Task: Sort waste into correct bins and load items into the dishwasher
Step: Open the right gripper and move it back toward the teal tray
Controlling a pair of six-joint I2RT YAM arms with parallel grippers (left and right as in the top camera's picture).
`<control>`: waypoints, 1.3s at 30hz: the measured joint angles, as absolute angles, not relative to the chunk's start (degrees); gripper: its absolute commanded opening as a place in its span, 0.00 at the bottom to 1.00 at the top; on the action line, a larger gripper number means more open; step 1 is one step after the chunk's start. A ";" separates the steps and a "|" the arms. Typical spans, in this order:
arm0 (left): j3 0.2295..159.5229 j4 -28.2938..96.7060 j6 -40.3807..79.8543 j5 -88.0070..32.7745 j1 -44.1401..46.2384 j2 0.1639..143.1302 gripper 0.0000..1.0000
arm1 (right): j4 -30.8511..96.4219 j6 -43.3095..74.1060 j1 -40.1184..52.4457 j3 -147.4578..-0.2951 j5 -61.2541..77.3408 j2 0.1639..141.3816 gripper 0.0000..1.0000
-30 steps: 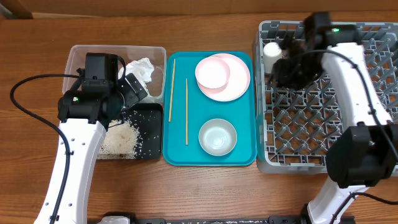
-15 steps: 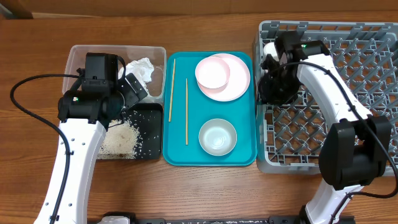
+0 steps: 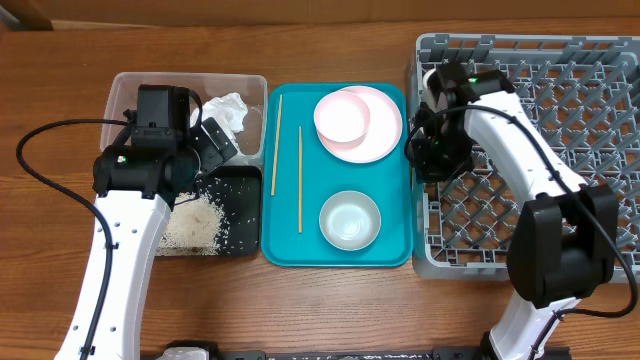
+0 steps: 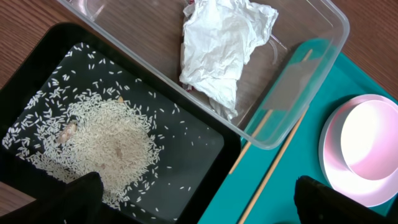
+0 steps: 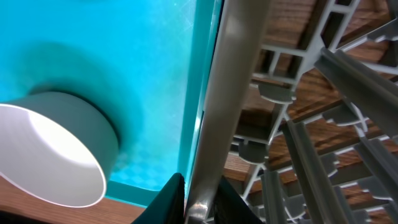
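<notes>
my left gripper (image 4: 202,208) hangs wide open, nothing in it, over the black tray (image 4: 205,152). rice (image 4: 106,140) is heaped in there, the tissue (image 4: 224,43) lies in the clear tub (image 3: 130,85). right gripper (image 3: 428,155) sits at the dish rack (image 3: 560,60)'s left rim; can't tell its jaws. chopsticks (image 3: 299,180), the plate (image 3: 385,125) carrying the upper bowl (image 3: 340,117), and the lower bowl (image 3: 350,220) are on the teal tray (image 3: 395,255).

Two chopsticks (image 3: 277,145) (image 3: 300,180), two bowls (image 3: 341,117) (image 3: 350,220), one plate (image 3: 386,126), one tissue (image 3: 228,108), one rack (image 3: 600,110), two bins (image 3: 125,88) (image 3: 240,190) (clear, black).
</notes>
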State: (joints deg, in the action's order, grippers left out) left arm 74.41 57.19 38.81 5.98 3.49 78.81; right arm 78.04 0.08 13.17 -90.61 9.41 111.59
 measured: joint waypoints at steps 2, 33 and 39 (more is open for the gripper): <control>74.41 57.21 38.81 5.98 3.49 78.81 1.00 | 78.67 0.62 14.41 -90.61 8.29 111.59 0.18; 74.41 57.19 38.81 5.98 3.49 78.78 1.00 | 80.12 3.64 16.64 -109.71 18.09 111.70 1.00; 74.41 57.19 38.81 5.98 3.49 78.81 1.00 | 76.16 4.21 17.39 -109.71 26.70 111.70 0.60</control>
State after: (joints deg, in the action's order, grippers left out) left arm 74.41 57.19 38.81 5.98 3.49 78.81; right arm 76.16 4.21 17.39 -109.71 26.70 111.70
